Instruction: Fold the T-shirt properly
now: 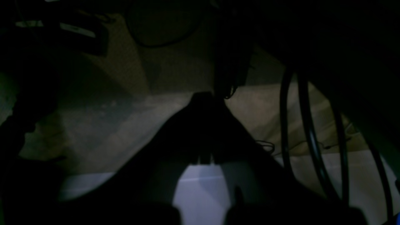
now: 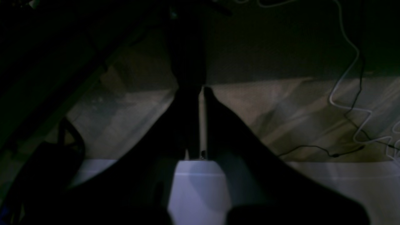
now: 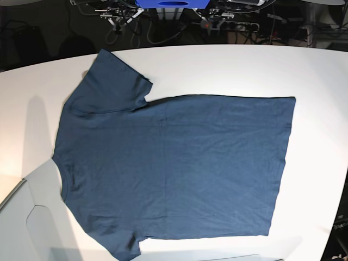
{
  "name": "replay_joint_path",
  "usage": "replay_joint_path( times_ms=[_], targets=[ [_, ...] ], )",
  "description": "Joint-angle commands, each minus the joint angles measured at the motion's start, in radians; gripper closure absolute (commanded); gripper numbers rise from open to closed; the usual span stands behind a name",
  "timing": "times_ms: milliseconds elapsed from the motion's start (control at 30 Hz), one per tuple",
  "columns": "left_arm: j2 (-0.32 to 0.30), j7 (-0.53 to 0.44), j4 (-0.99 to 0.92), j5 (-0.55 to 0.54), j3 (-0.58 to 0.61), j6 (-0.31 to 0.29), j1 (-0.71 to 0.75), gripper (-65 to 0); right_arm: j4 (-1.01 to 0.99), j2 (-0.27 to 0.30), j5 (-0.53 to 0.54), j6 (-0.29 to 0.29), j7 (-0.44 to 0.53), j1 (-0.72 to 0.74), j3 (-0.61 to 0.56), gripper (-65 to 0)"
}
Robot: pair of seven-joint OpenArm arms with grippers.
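Observation:
The dark navy T-shirt (image 3: 174,168) lies flat and spread out on the white table (image 3: 244,65) in the base view. Its collar is at the left, its hem at the right, and one sleeve points to the back left, the other to the front left. Both arms show at the top edge of the base view. In the dim left wrist view my left gripper (image 1: 203,97) is a dark silhouette with its fingers meeting at the tip, holding nothing. In the right wrist view my right gripper (image 2: 201,90) shows only a thin slit between its fingers and is empty. The shirt is out of both wrist views.
Both wrist views look over the white table edge (image 1: 200,193) to a dim floor with cables (image 2: 350,93). Black hoses (image 1: 309,131) hang at the right of the left wrist view. A blue box (image 3: 171,4) and wiring sit behind the table.

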Motion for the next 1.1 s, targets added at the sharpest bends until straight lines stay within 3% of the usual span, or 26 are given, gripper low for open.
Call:
replay_joint_path(
  times_ms=[0, 1067],
  targets=[
    [-0.01, -0.003, 0.001, 0.003, 0.001, 0.006, 0.002, -0.2, -0.001, -0.003, 0.004, 0.027, -0.007, -0.004, 0.0, 0.0],
    [-0.03, -0.003, 0.004, 0.001, 0.001, 0.006, 0.062, -0.2, -0.001, 0.001, 0.003, 0.027, -0.007, -0.006, -0.001, 0.0]
  ],
)
